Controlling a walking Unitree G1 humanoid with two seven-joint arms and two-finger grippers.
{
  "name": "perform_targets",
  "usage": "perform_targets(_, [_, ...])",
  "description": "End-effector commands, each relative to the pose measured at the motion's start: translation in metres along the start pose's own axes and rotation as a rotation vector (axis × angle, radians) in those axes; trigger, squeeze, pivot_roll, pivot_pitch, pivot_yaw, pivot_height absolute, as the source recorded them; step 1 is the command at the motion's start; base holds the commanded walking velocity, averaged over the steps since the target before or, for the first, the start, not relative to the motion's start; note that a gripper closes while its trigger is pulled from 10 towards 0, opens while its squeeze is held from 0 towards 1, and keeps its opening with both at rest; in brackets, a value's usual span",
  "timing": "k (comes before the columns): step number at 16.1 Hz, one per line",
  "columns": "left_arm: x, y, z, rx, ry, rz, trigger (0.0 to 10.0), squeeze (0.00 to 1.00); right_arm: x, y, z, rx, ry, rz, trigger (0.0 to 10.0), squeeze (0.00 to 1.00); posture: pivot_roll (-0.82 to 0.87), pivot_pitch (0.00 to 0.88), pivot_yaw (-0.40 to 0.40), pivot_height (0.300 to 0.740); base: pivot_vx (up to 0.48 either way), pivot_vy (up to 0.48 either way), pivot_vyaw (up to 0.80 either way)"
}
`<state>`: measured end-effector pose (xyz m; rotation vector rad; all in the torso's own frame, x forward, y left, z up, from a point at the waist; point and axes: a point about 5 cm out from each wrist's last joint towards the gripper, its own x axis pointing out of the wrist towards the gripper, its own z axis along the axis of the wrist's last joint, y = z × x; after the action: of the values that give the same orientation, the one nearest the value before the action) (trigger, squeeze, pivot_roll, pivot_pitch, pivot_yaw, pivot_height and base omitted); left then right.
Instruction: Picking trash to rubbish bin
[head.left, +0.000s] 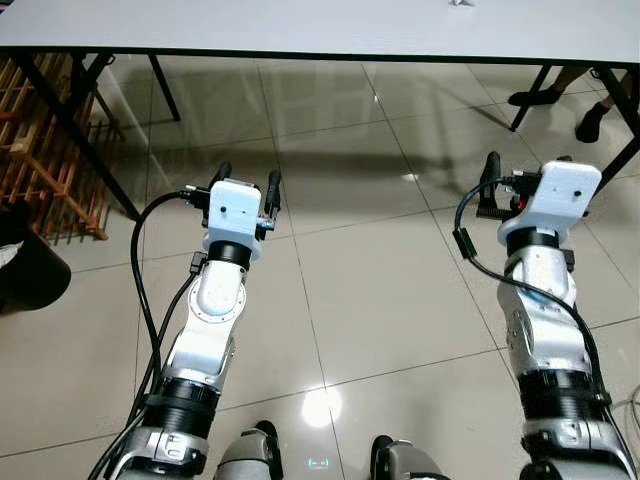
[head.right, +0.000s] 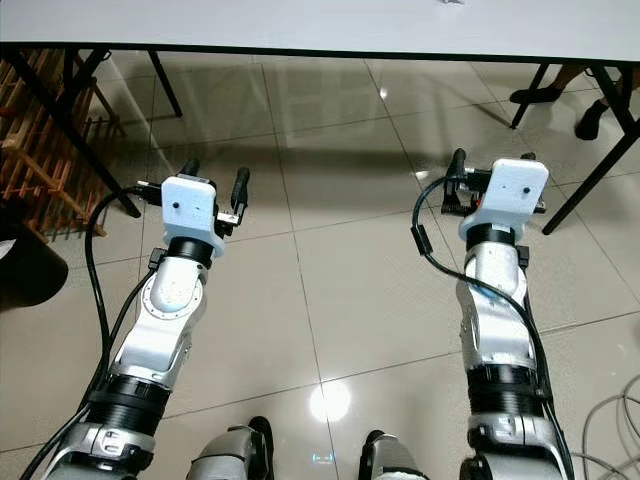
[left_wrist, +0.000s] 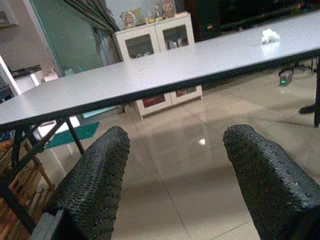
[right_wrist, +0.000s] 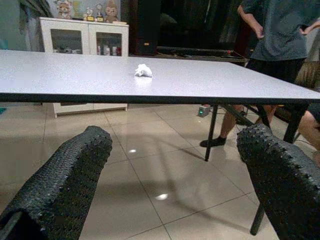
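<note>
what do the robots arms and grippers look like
Two silver jointed arms with black collars near the base. Each wrist carries a white boxy housing with a looping black cable. The left gripper and right gripper each have two long black fingers with a dimpled, textured surface.

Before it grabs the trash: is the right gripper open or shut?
Open. The right gripper has its two fingers spread wide, floor showing between them, holding nothing.
</note>
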<state>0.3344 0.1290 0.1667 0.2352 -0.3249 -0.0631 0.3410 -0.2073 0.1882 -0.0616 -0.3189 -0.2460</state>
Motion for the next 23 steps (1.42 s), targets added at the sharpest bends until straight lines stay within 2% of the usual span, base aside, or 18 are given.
perform_targets(1, [0.0,0.002,-0.005,0.017,0.027,-0.001,10.0,0.0,0.0,-0.004,-0.006,-0.017,0.042,-0.029,10.0,0.0,-0.03,0.193,0.02,0.74,0.0,0.0,0.0])
perform_targets(5, [-0.002,-0.002,-0.013,0.012,0.062,0.005,10.0,0.0,-0.003,-0.003,-0.016,-0.036,0.077,-0.012,10.0,0.0,-0.03,0.187,0.014,0.74,0.0,0.0,0.0])
perform_targets(8, [-0.003,-0.003,-0.016,0.006,0.081,0.015,10.0,0.0,-0.003,0.003,-0.013,-0.028,0.067,0.027,10.0,0.0,-0.03,0.186,0.007,0.74,0.0,0.0,0.0])
perform_targets(11, [0.0,0.0,-0.013,0.009,0.063,0.029,10.0,0.0,-0.004,0.009,-0.016,-0.018,0.074,0.039,10.0,0.0,-0.03,0.184,0.011,0.74,0.0,0.0,0.0])
perform_targets(23, [0.002,0.0,-0.013,0.026,0.064,0.034,10.0,0.0,-0.005,0.015,-0.014,0.005,0.069,0.064,10.0,0.0,-0.03,0.191,0.011,0.74,0.36,0.0,0.0])
